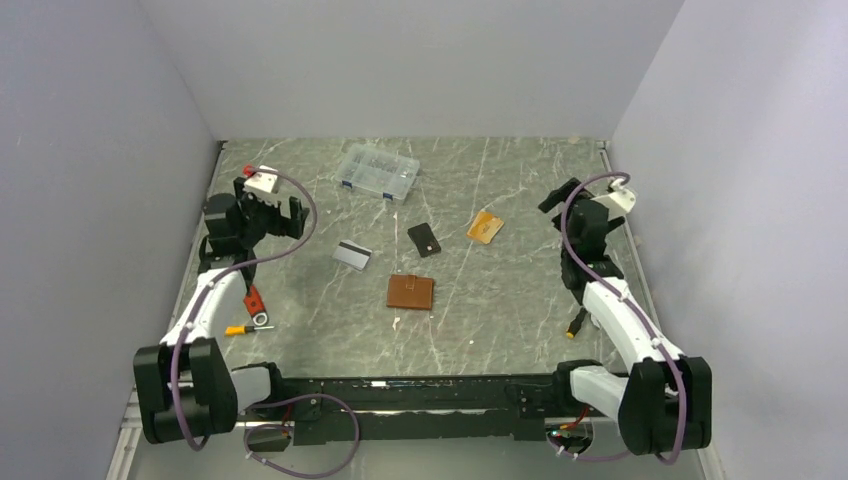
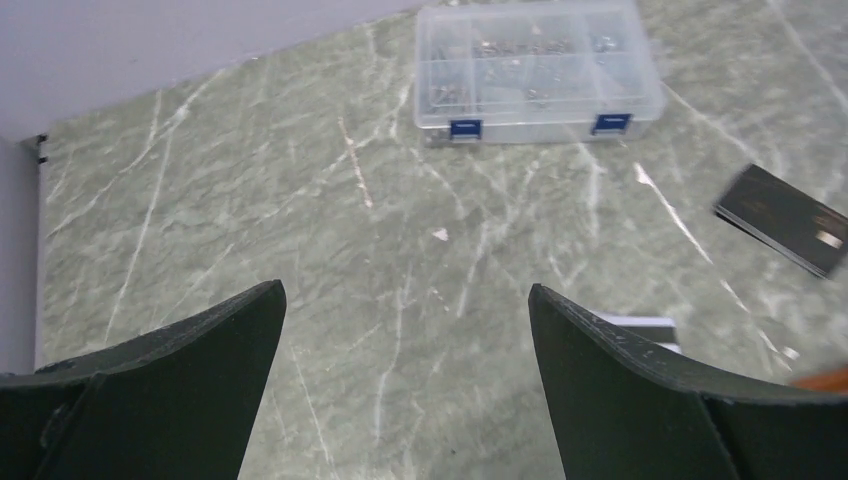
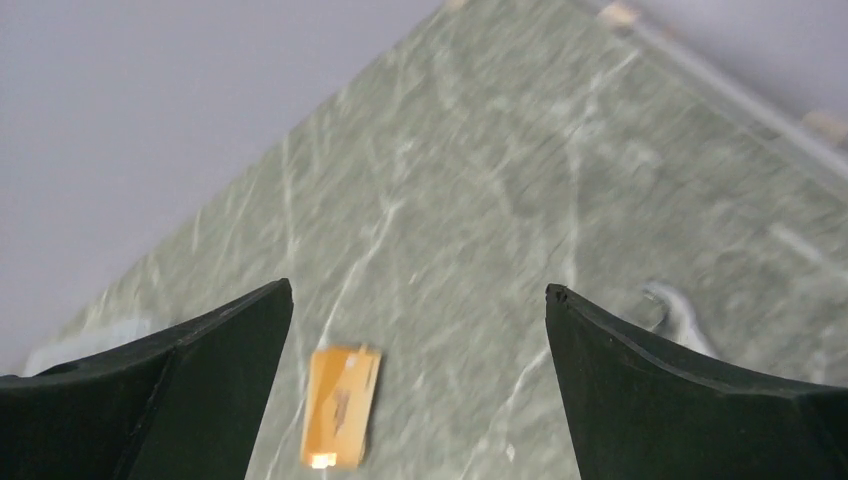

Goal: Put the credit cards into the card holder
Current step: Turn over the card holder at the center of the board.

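Top external view: brown card holder (image 1: pixel 411 291) lies flat at table centre, seems closed, betw. both arms so either can reach. Silver card (image 1: pixel 352 254) lies near, to its left; orange card (image 1: pixel 486 227) further right. Left gripper (image 2: pixel 405 300) and right gripper (image 3: pixel 420 295) hang w/ jaws wide, holding nothing, prob. ready for a first pick.

The silver card (image 2: pixel 640 323) is mostly hidden behind a black finger (image 2: pixel 650 410). Only a corner of the brown card holder (image 2: pixel 826 379) shows at the picture's edge. The orange card (image 3: pixel 340 405) looks blurry.
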`<state>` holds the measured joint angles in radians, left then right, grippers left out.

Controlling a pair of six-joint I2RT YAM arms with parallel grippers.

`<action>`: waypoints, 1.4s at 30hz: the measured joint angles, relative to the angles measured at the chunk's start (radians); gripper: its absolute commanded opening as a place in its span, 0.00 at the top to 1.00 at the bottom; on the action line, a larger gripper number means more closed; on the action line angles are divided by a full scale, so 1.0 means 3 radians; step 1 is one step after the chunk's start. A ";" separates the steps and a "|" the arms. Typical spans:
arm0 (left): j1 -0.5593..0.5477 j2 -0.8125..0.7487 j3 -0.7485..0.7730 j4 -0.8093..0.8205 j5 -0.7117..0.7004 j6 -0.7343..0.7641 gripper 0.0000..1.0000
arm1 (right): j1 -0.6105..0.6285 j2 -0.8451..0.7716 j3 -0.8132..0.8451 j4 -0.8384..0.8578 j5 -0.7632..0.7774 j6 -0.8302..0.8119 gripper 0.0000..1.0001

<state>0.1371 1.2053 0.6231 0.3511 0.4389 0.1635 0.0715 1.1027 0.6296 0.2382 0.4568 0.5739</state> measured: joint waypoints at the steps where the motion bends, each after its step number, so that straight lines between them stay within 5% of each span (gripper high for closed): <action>1: 0.0004 -0.0055 0.0106 -0.0214 0.0058 0.0022 0.02 | 0.0014 -0.0028 -0.0001 -0.0065 -0.0111 0.0024 0.00; 8: -0.0034 -0.0369 0.0209 -0.1326 0.0546 0.0127 0.01 | 0.1502 -0.0023 -0.0003 -0.0493 -0.0320 -0.0196 0.00; 12: -0.0350 -0.0440 0.0123 -0.1556 0.0623 0.0114 0.01 | 0.1845 0.0155 -0.0069 -0.0558 -0.0573 -0.0142 0.04; 24: -0.1019 0.0052 -0.0005 -0.1549 0.0696 -0.0599 0.07 | 0.2110 0.1241 -0.0070 -0.0404 -0.1383 0.0270 0.15; 42: -0.1651 0.1110 0.0066 -0.0983 0.0459 -0.1311 0.37 | 0.2135 0.1654 -0.0127 0.0491 -0.1948 0.0762 0.34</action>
<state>-0.3580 1.5383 0.6430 0.0563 0.5766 -0.2298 0.7120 1.5990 0.5915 0.3855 -0.1276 0.8024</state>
